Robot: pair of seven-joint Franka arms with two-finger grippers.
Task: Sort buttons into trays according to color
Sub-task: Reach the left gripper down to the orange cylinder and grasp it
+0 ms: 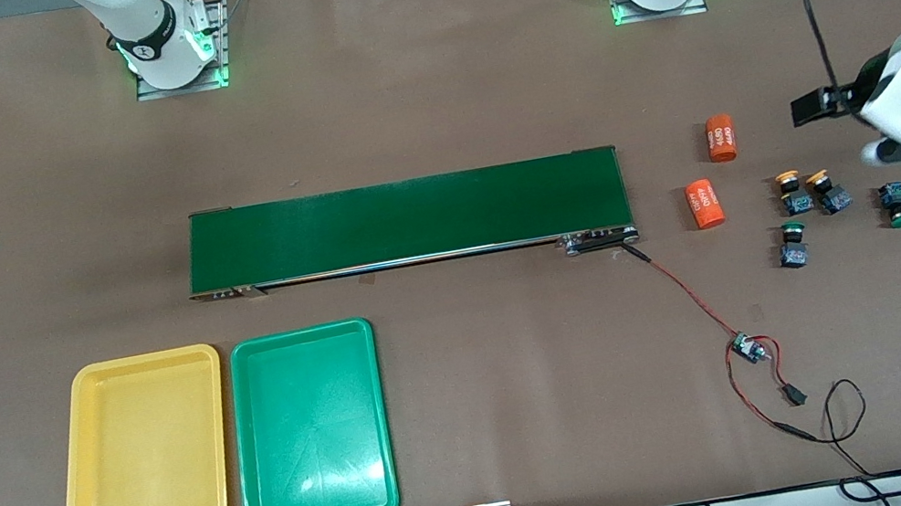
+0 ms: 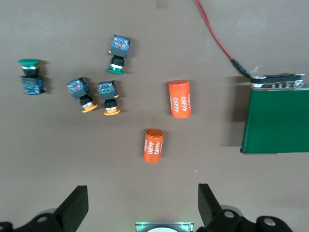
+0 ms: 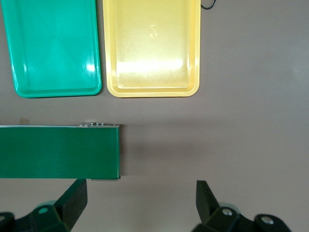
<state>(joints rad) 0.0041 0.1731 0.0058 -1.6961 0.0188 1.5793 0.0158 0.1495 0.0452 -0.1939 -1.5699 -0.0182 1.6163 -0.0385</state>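
I read the four small black-and-blue push-button switches as the crux: they all lie toward the left arm's end of the brown table, well apart from the conveyor belt's [image 1: 407, 219] end there, so my left arm is clearly the nearer one. The two yellow-orange-capped buttons [image 1: 810, 191] sit just beside each other; one green-capped button [image 1: 793, 244] lies nearer the front camera than they do, the other green-capped button [image 1: 897, 203] closer to the table's end edge. Two orange printed cylinders [image 1: 712, 170] lie between the buttons and the belt.

My left gripper [image 2: 140, 205] hangs over bare table beside the buttons, pointing down, fingers wide apart, empty. My right gripper [image 3: 140, 203] waits spread wide and empty beyond the belt's other end, with the shallow yellow plastic tray [image 1: 142, 458] and matching green tray [image 1: 310, 431] near the front edge, both unfilled.
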